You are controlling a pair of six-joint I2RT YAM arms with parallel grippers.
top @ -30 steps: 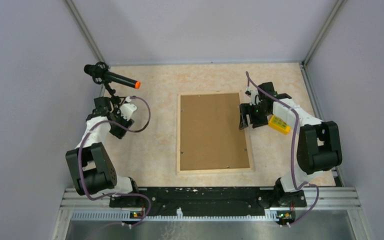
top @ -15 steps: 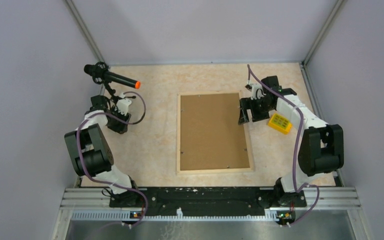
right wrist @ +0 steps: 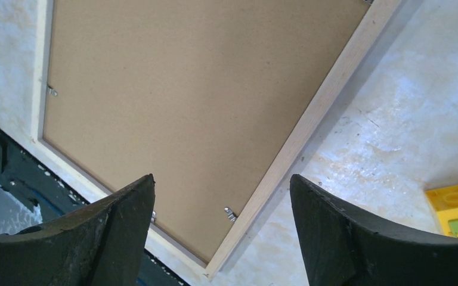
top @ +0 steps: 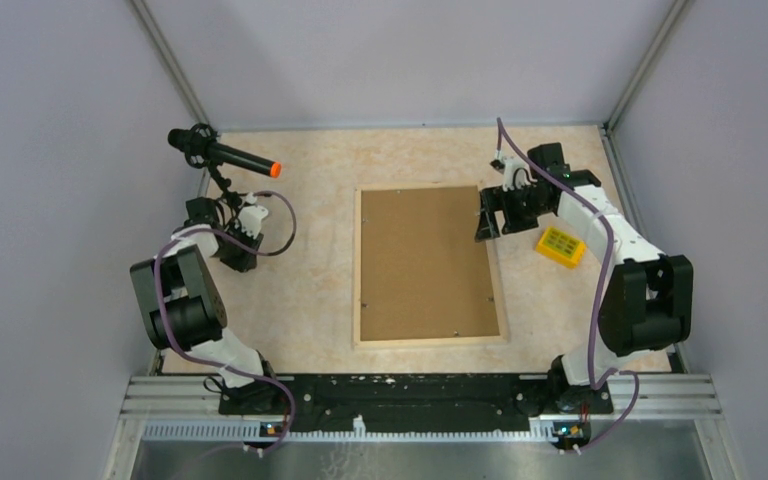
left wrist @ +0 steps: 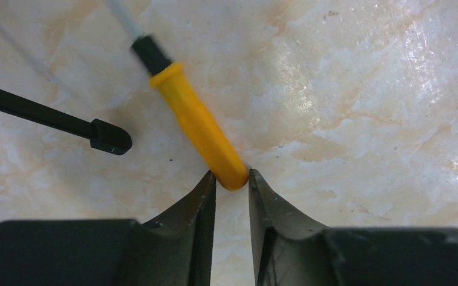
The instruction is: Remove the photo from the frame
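Near edge: black base rail carrying both arms.

Just beyond, on the beige marbled table: the frame, flat at mid-table and reverse side up. Brown backing board inside pale wood edges, long sides running near to far, print side down and hidden. Along the inner edge of the wood, in the right wrist view: small metal tabs.

Left of the frame and well apart from it: left tool, pointed down at the table. In the left wrist view, narrow, with fingertips flanking the rounded butt of a screwdriver. Yellow handle and black collar, tilted with the shaft end raised off the table, shaft blurred. Apparent contact on both sides; clamped or only touching, cannot tell. Beside the handle: black stand foot.

Right of the frame, near its edge but apart from it: yellow studded block on the table, beside the right forearm.

Farther back, over the far part of the frame's right edge: right tool, spread wide and holding nothing. Fingers astride the wood edge from above.

Far left corner: black rod with orange tip on a small stand.
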